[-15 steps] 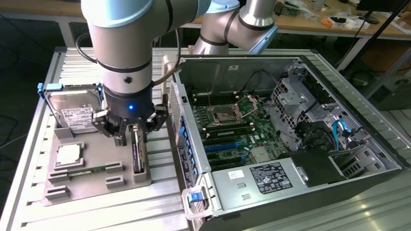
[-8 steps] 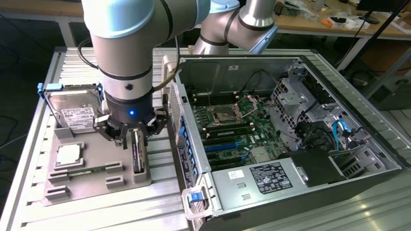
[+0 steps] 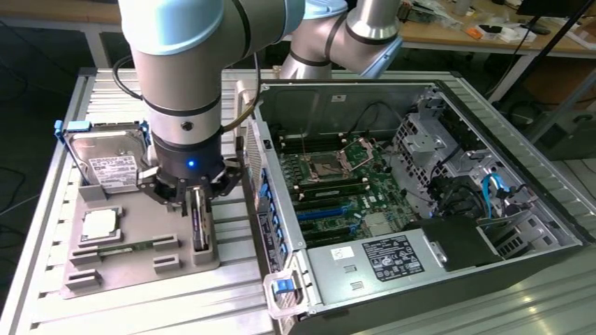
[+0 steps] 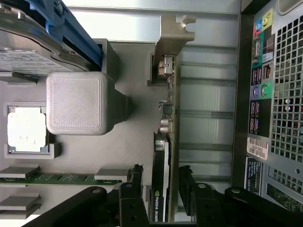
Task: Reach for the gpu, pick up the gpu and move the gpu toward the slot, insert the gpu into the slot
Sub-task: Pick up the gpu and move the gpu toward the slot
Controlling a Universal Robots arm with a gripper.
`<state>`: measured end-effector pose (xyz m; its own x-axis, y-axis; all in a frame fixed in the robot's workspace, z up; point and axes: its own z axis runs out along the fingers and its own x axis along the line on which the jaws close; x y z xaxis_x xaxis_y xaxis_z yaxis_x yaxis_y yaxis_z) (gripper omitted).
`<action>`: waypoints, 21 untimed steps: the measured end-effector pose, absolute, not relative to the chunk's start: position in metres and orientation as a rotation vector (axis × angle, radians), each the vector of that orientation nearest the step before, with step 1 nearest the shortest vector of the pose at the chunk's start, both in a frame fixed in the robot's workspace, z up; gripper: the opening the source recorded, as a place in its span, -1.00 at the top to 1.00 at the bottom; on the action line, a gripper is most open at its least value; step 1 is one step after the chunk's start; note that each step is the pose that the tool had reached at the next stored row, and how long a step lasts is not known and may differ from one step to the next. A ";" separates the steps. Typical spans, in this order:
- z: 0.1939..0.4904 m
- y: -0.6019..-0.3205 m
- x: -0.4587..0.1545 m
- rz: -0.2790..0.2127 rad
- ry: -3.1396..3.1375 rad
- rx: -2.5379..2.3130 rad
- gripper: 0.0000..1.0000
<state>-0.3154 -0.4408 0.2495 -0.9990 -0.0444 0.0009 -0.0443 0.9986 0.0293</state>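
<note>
Wrist view: our black two-fingered tool (image 4: 161,177) straddles the gpu (image 4: 173,137), a thin dark grey-bracketed card standing on edge, lengthwise between unclenched jaws.

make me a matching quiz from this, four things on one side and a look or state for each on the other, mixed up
1 gpu
2 hard drive
3 chip
4 case

a white label
b side open, motherboard showing
c on edge, straddled by the gripper
d square, silvery, lying flat

Pairs: 1-c, 2-a, 3-d, 4-b
</note>
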 end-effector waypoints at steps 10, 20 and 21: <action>0.249 -0.441 -0.315 -0.046 -3.139 0.070 0.46; 0.283 -0.441 -0.315 -0.040 -3.144 0.070 0.46; 0.287 -0.441 -0.315 -0.039 -3.144 0.070 0.46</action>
